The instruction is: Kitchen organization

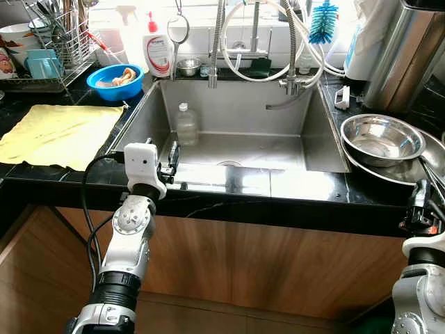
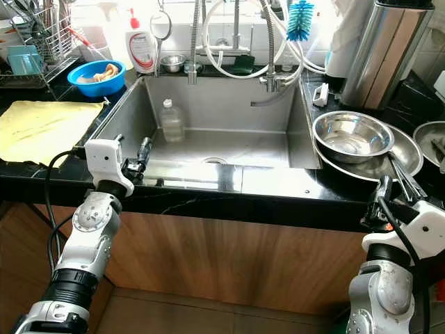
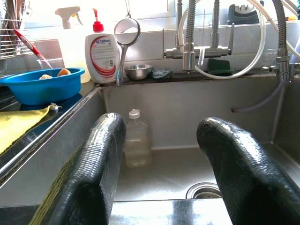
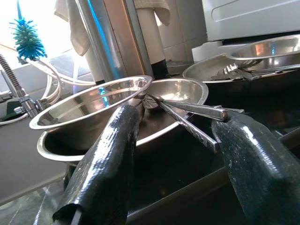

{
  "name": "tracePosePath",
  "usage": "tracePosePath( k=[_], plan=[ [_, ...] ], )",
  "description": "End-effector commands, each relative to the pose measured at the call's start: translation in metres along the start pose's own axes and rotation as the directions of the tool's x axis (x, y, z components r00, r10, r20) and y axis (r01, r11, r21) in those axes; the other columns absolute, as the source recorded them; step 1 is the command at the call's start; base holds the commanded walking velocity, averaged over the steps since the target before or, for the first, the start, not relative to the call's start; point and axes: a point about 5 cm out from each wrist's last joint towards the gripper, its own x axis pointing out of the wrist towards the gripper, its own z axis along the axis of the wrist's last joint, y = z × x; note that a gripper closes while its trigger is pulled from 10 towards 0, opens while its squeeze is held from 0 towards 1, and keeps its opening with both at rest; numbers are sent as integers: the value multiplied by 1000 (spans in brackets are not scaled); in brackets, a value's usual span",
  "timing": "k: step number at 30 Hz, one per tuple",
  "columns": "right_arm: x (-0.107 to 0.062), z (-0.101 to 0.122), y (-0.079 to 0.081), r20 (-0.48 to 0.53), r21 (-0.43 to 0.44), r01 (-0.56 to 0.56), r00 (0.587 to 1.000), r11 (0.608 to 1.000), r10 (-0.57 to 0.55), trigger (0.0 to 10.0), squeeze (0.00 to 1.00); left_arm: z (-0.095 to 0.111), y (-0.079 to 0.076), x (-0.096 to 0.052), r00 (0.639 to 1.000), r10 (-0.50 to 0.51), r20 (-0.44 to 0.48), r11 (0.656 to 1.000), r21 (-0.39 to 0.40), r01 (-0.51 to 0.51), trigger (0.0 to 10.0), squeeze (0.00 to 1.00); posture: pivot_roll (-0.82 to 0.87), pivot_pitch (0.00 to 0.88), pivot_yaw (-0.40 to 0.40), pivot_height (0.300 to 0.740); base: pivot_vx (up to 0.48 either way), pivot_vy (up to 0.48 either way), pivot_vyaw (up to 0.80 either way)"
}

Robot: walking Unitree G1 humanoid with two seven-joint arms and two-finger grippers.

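A steel sink (image 1: 236, 104) is set in the black counter in front of me. A clear plastic bottle (image 1: 185, 124) stands upright at its far left. My left gripper (image 1: 172, 156) hovers open over the sink's near left rim, pointing at the bottle (image 3: 137, 143), with nothing between its fingers. On the counter to the right, a steel bowl (image 1: 381, 138) is nested in a wider one. My right gripper (image 1: 419, 198) stands open at the counter's front edge, just short of those bowls (image 4: 98, 110). Metal tongs (image 4: 187, 110) lie across the lower bowl.
A yellow cloth (image 1: 59, 133) lies left of the sink, with a blue bowl (image 1: 115, 80) and a dish rack (image 1: 49, 49) behind it. A soap bottle (image 1: 158, 50), a small steel bowl (image 1: 188, 67), the hose faucet (image 1: 292, 66) and a blue brush (image 1: 323, 21) line the back ledge.
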Motion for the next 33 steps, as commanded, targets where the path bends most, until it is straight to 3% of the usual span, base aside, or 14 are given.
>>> tracePosePath(
  k=[1, 10, 23, 33],
  plan=[
    [-2, 1, -4, 10, -14, 27, 1000, 1000, -27, 10000, 0, 4, 1, 0, 1000, -9, 11, 1000, 23, 8, 10000, 0, -72, 0, 52, 720, 0, 0, 0],
    [-6, -11, -12, -49, -41, 71, 996, 997, -73, 10000, 0, 3, 1, -2, 1000, -6, 7, 1000, 24, 6, 10000, 0, -70, 0, 48, 720, 0, 0, 0],
    [-9, -18, -10, -85, -69, 57, 994, 996, -63, 10000, 0, 2, 2, -3, 1000, 3, 4, 1000, 26, -3, 10000, 0, -72, 0, 42, 720, 0, 0, 0],
    [-6, -15, -6, -75, -28, 43, 996, 999, -45, 10000, 0, 2, 1, -5, 1000, 3, 2, 1000, 27, -3, 10000, 0, -68, 0, 39, 720, 0, 0, 0]
  ],
)
